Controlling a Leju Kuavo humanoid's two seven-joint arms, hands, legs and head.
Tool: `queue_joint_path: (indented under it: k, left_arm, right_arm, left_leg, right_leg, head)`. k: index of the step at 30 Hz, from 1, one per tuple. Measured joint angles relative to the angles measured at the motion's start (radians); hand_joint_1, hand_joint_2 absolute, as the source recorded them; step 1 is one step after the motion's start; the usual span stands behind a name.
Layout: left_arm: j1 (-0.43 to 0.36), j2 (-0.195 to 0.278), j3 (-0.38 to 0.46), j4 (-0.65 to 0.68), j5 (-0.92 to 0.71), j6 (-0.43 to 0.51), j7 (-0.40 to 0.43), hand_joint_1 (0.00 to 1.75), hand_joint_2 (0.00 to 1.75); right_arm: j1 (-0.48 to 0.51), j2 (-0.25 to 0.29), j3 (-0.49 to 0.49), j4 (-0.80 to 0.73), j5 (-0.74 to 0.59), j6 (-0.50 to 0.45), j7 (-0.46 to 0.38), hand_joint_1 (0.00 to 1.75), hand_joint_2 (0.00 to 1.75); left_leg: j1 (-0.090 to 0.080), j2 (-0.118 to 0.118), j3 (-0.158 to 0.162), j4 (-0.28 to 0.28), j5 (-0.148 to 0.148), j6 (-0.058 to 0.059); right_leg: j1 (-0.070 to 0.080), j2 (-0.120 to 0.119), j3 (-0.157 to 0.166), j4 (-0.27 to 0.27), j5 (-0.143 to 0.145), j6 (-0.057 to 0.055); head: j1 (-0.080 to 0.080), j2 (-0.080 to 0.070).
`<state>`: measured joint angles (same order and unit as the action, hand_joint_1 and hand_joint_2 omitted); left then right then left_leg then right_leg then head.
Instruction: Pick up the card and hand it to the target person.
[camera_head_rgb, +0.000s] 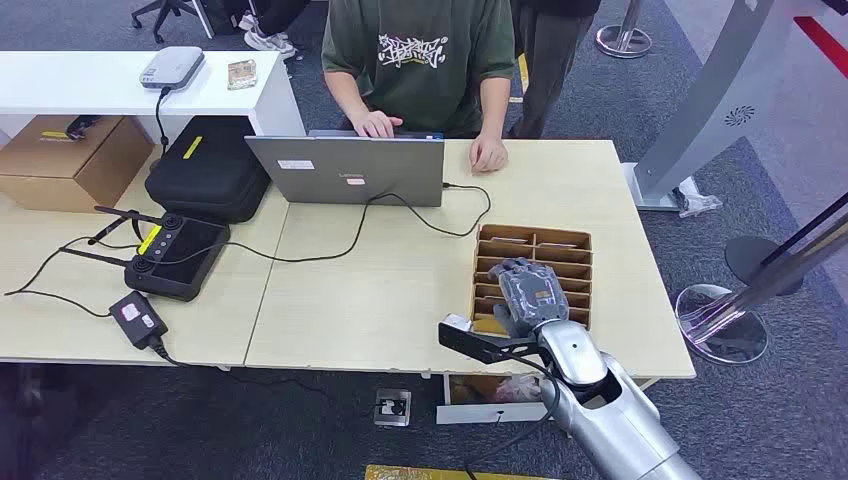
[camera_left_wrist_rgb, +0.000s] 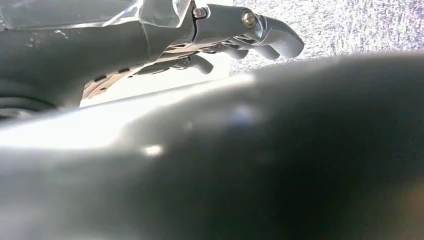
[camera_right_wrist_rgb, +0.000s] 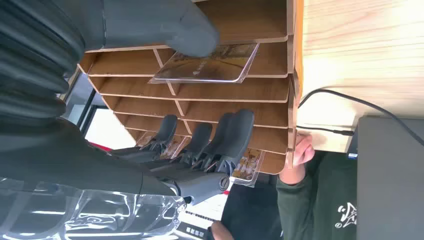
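From the head view I found the right hand (camera_head_rgb: 528, 292) positioned over the brown slotted card rack (camera_head_rgb: 560, 240) standing on the right part of the tabletop (camera_head_rgb: 400, 290), the hand covering the rack's nearer compartments so that their contents were hidden from that angle. In the right wrist view, the thumb (camera_right_wrist_rgb: 192, 27) lay against a card (camera_right_wrist_rgb: 210, 64) that sat tilted across one of the rack's dividers, while the darker fingers (camera_right_wrist_rgb: 235, 132) were spread apart over slots further along and were not closed on anything; I could not tell whether the thumb pressed the card or merely overlapped it, and I judged the hand as wide and holding nothing. More cards (camera_right_wrist_rgb: 248, 167) showed partly in a far slot, cut off by the fingers. The left hand (camera_left_wrist_rgb: 235, 37) appeared in its wrist view with fingers loosely curved and nothing visible between them, though a blurred dark mass covered most of that picture and I could not tell the hand's state. Across the tabletop a person (camera_head_rgb: 420, 60) in a green shirt sat behind a grey laptop (camera_head_rgb: 350, 170), one hand (camera_head_rgb: 487, 153) resting on the surface near the rack; the person's head was cut off by the frame's edge.
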<state>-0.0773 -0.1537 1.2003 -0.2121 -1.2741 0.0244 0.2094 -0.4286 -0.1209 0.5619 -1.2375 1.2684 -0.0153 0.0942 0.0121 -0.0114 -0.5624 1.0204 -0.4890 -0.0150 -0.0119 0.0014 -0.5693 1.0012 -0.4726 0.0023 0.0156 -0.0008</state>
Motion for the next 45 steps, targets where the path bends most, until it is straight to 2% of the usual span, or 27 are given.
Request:
queue_joint_path:
  k: [12, 23, 45]
  left_arm:
    - [0.0, 0.0, 0.001, 0.0, 0.0, 0.0, 0.0, 0.0, 0.0]
    - [0.0, 0.0, 0.002, 0.0, 0.0, 0.0, 0.0, 0.0, 0.0]
    - [0.0, -0.001, 0.002, 0.0, -0.011, -0.003, -0.018, 0.0, 0.0]
  right_arm:
    - [-0.001, 0.005, 0.0, 0.009, 0.0, 0.0, 0.0, 0.8, 1.75]
    - [-0.002, 0.012, 0.0, 0.027, -0.004, 0.0, 0.002, 1.27, 1.75]
    - [0.009, 0.012, 0.0, 0.003, 0.008, -0.027, 0.0, 1.54, 1.75]
  left_leg:
    - [0.0, 0.0, 0.0, 0.0, 0.0, 0.0]
    - [0.0, 0.0, 0.0, 0.0, 0.0, 0.0]
    - [0.0, 0.0, 0.0, 0.0, 0.0, 0.0]
  right_leg:
    - [0.0, 0.0, 0.0, 0.0, 0.0, 0.0]
    - [0.0, 0.0, 0.0, 0.0, 0.0, 0.0]
    - [0.0, 0.0, 0.0, 0.0, 0.0, 0.0]
  head:
    - [0.0, 0.0]
    - [0.0, 0.0]
    - [0.0, 0.0]
